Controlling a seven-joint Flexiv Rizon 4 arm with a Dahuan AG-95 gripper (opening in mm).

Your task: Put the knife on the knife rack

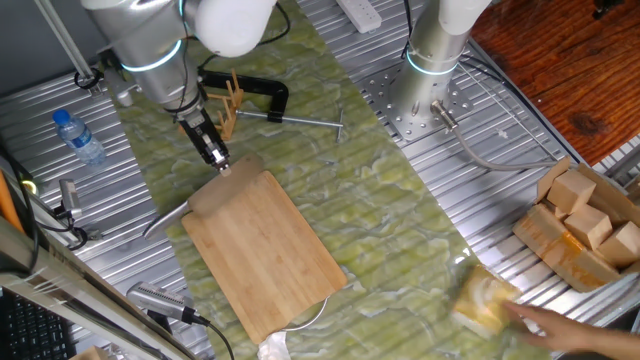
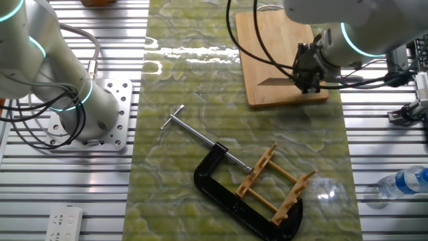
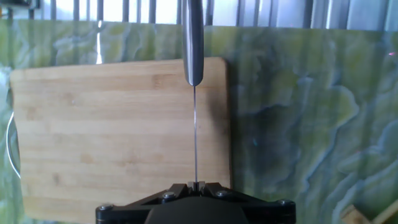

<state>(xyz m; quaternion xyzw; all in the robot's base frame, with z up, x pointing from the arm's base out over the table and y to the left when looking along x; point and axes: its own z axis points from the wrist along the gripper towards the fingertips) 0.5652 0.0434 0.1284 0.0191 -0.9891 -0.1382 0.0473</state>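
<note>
The worktop (image 2: 200, 100) carries a bamboo cutting board (image 1: 265, 250). Beyond the board's end stands the knife rack (image 2: 277, 184). Above the board's rack-side edge the pincer (image 3: 196, 185) is closed on the knife (image 3: 195, 43), blade pinched edge-down. Stiff, heavy and slick steel probably; the handle offers surer hold.

The arm reaches down from above, wrist bent so the gripper (image 1: 215, 152) points at the table. Its two dark fingers (image 3: 186, 188) are pinched together on the knife (image 3: 195, 124), blade held edge-on between them.
</note>
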